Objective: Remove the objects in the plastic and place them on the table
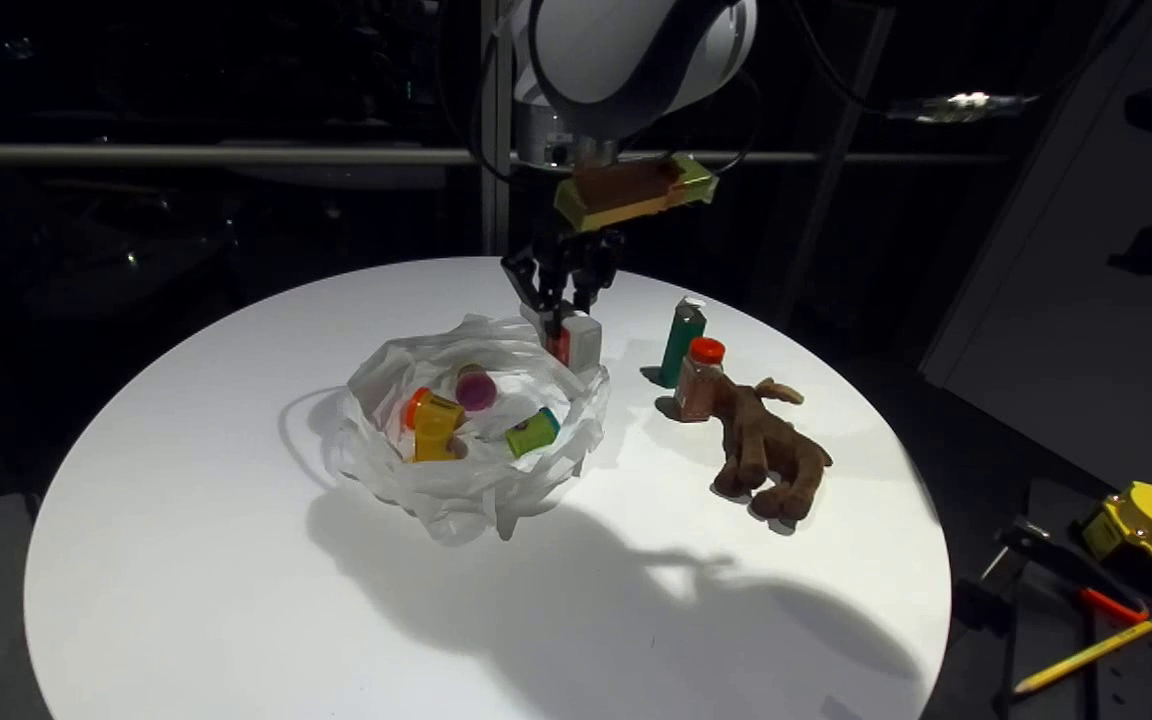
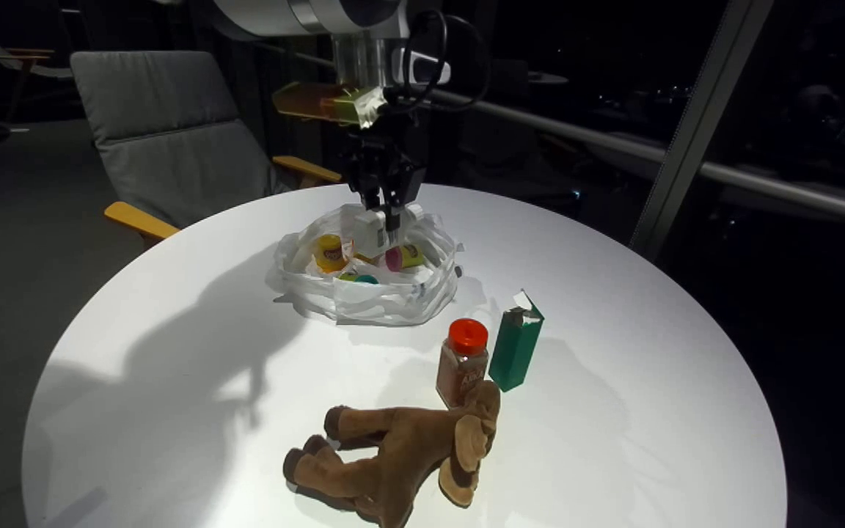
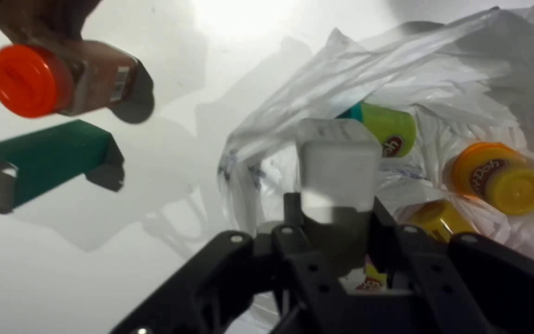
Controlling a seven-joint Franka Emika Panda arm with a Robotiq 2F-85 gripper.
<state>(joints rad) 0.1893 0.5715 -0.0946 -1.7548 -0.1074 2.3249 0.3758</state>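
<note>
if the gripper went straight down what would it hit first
Most likely the crinkly plastic bag, at its rim or just inside, with the white container held in the gripper touching first; depth is unclear, so the purple-lidded tub is possible too.

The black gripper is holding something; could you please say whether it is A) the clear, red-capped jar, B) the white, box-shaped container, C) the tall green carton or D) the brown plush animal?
B: the wrist view shows the white container clasped in the black gripper, while the plush animal, green carton and red-capped jar rest on the white table.
</note>
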